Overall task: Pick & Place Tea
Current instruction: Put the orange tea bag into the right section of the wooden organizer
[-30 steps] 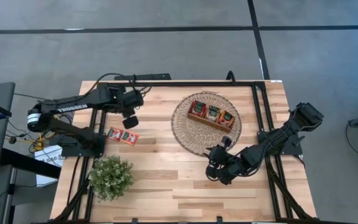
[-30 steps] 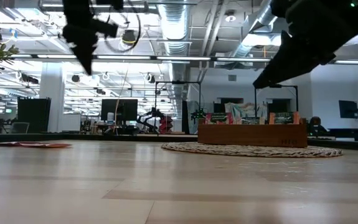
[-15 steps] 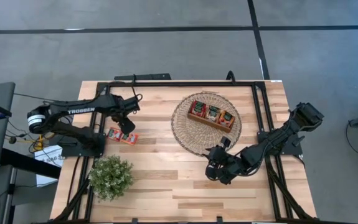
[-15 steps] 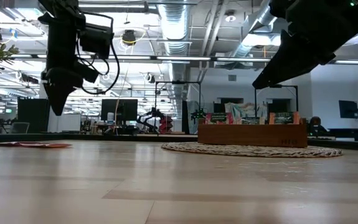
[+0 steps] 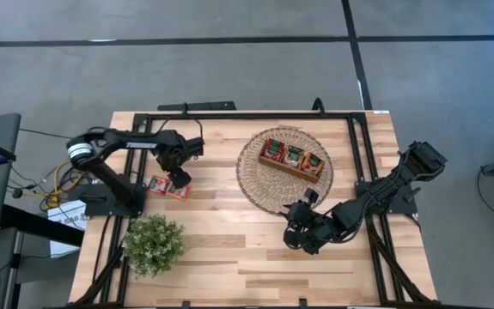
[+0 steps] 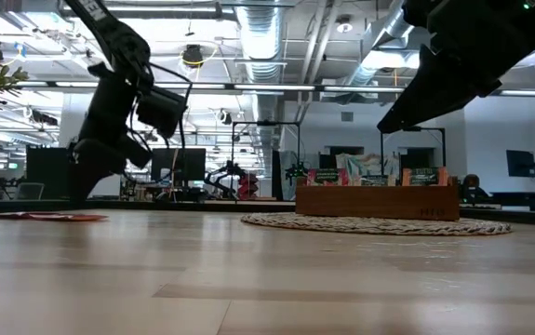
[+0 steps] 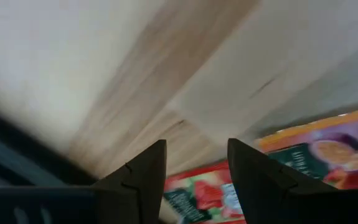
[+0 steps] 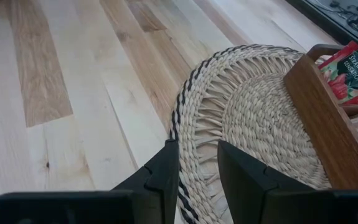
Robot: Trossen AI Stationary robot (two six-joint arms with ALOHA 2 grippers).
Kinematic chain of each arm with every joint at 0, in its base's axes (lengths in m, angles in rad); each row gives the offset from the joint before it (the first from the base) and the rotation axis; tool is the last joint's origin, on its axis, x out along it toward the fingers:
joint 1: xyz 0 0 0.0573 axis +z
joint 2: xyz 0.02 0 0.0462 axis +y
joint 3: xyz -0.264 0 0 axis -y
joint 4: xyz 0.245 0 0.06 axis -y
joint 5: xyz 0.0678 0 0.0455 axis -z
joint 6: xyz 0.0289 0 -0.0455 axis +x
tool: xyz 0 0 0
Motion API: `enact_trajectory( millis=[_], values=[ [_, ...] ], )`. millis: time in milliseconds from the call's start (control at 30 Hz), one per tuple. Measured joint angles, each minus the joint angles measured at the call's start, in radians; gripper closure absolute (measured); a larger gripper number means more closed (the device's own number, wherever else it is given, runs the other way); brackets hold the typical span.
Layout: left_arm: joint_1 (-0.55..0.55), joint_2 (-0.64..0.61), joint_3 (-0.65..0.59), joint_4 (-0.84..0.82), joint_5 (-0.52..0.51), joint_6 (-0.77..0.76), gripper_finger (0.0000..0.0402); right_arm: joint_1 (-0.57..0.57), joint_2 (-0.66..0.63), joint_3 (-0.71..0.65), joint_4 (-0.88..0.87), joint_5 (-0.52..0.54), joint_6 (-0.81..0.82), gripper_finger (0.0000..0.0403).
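Observation:
Two tea sachets lie flat on the table at the left: a red one (image 5: 156,183) (image 7: 203,194) and an orange one (image 5: 178,190) (image 7: 328,149). My left gripper (image 5: 178,178) (image 7: 197,163) points steeply down just above them, open, its fingertips standing over the red sachet's edge with bare wood between them. More sachets stand in the wooden tray (image 5: 294,159) (image 8: 328,130) on the woven mat (image 5: 255,184). My right gripper (image 5: 296,221) (image 8: 197,158) hangs open over the mat's near edge, holding nothing.
A potted plant (image 5: 152,245) stands near the table's front left corner, close to the sachets. A black frame (image 5: 229,114) runs along the far and side edges. Bare wood lies between the sachets and the mat (image 8: 253,112).
My left gripper has come down from high above the table toward the two sachets, moving a little toward the near edge and tipping from a slant to point steeply down. The sachets have not moved.

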Motion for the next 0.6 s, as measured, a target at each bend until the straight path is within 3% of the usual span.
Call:
enact_trajectory(
  millis=[200, 400, 600],
  values=[
    [-0.005, 0.041, 0.000, 0.096, 0.137, 0.064, 0.0247, 0.000, 0.000, 0.000, -0.001, 0.000, -0.001, 0.0301],
    [-0.070, 0.051, 0.001, 0.160, 0.115, 0.124, 0.0273, 0.000, 0.000, 0.000, -0.001, 0.000, 0.000, 0.0301],
    [-0.189, 0.049, 0.000, 0.280, 0.006, 0.216, 0.0296, 0.000, 0.000, 0.000, -0.001, 0.001, -0.001, 0.0301]
  ],
)
